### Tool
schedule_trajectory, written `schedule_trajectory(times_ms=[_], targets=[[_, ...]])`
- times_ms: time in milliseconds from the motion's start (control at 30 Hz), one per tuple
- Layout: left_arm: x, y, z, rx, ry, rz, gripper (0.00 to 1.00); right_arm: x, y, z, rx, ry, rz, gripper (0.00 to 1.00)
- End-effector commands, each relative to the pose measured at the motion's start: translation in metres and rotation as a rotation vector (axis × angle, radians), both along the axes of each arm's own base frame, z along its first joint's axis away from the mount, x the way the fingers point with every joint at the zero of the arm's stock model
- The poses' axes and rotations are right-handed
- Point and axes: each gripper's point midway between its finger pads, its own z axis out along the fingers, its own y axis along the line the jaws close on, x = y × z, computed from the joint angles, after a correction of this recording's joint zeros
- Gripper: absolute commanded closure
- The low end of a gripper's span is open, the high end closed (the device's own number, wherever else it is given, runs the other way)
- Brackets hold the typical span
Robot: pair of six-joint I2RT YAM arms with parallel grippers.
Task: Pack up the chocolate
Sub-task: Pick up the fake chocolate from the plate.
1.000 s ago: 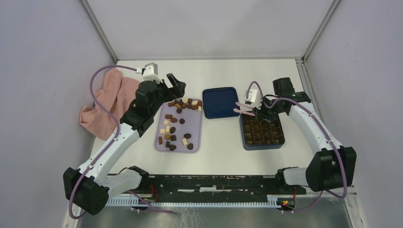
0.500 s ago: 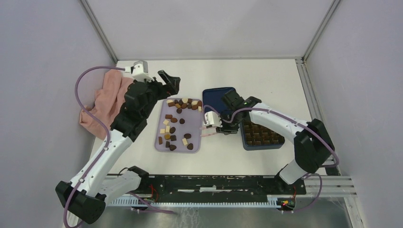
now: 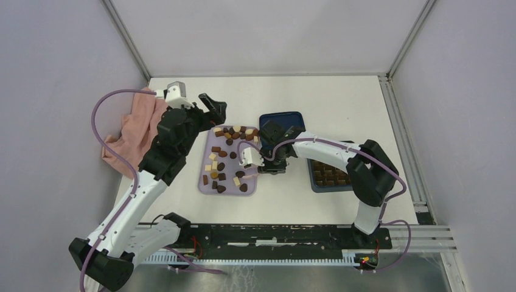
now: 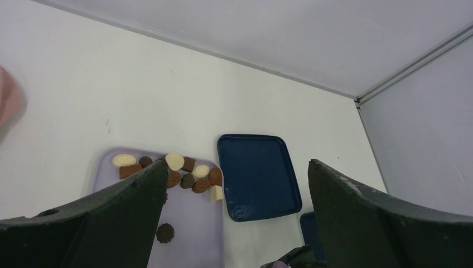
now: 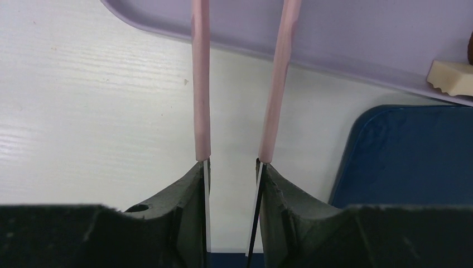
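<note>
Several pieces of chocolate (image 3: 226,159), dark, mid brown and cream, lie scattered on the lilac tray (image 3: 231,182); a row of the chocolate (image 4: 187,173) crowds its far end. My left gripper (image 3: 213,104) hovers open above that far end, nothing between its fingers (image 4: 346,223). My right gripper (image 3: 260,165) sits at the tray's right edge, shut on pink-tipped tweezers (image 5: 201,84). Their two prongs stand apart with nothing between them and reach over the tray rim (image 5: 346,33). A cream piece (image 5: 452,77) lies on their far side.
A dark blue box (image 3: 316,185) with a brown grid stands to the right, partly under my right arm. Its flat blue lid (image 3: 292,121) lies behind, beside the tray. A pink cloth (image 3: 137,131) is bunched at the left wall.
My right arm has swung left from over the blue box to the tray's right edge, tweezers still in its grip. My left gripper has pulled back a little to the far left.
</note>
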Motion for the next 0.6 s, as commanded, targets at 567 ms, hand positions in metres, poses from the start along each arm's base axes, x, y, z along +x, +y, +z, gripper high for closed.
schedule_trajectory(times_ms=[567], targets=[[0.0013, 0.0054, 0.0050, 0.005, -0.020, 0.024, 0.00, 0.0127, 0.0198, -0.0015, -0.026, -0.013, -0.048, 0.59]])
